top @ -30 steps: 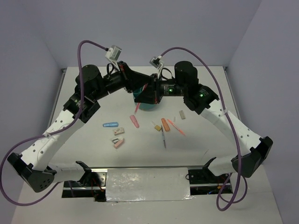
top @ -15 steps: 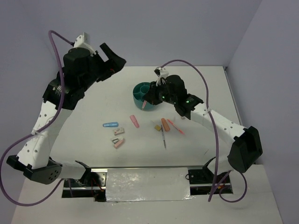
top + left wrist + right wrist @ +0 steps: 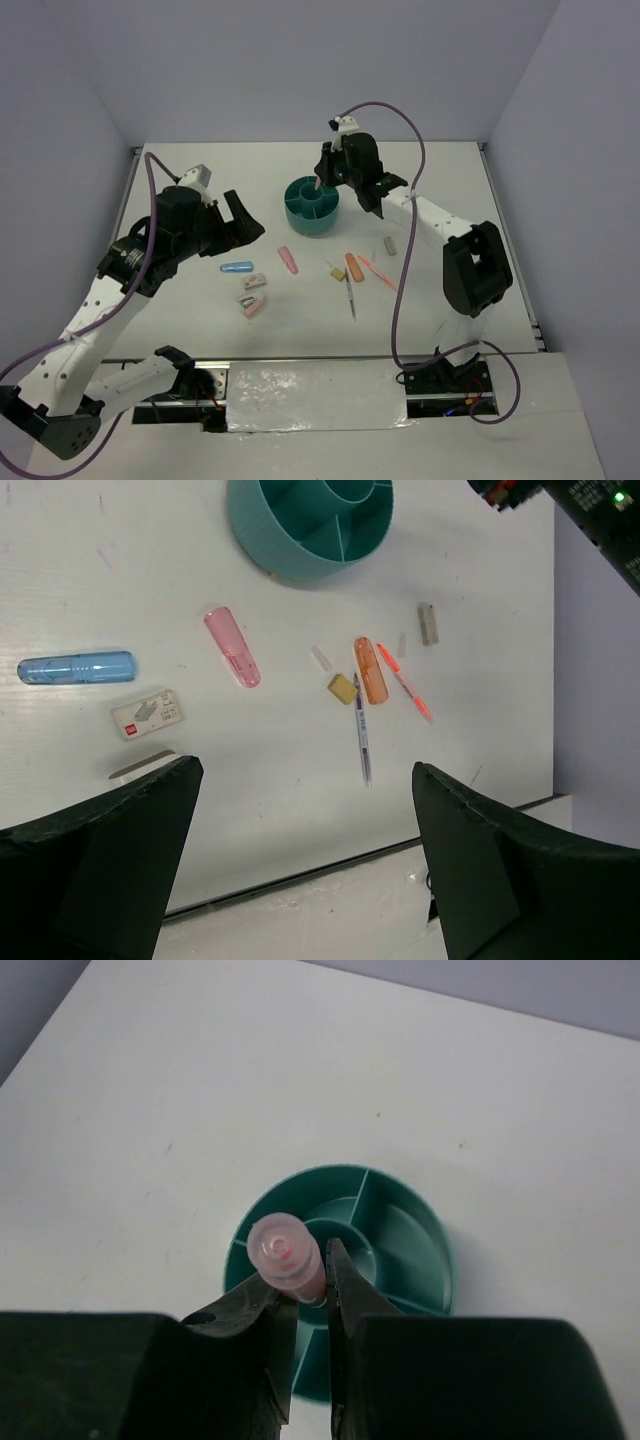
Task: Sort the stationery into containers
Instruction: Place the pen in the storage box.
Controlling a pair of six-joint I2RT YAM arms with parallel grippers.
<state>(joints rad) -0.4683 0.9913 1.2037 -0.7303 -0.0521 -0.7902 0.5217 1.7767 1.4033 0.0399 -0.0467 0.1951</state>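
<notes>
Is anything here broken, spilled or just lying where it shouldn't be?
Nothing looks damaged or spilled. The round teal plastic tub stands upright, and the right gripper holds a thin pink pen over it. The small pens, capsules and blocks lie scattered on the white table beside it, simply unsorted.

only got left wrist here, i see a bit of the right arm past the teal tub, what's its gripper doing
observer: the right gripper is shut on a pink tube-shaped piece, held end-down right above the teal tub.
operator: ok, anything hidden behind the finger at the lower left of my view
observer: yes, a small grey block and a pink block lie close together there, the pink one nearer the arm bases.
</notes>
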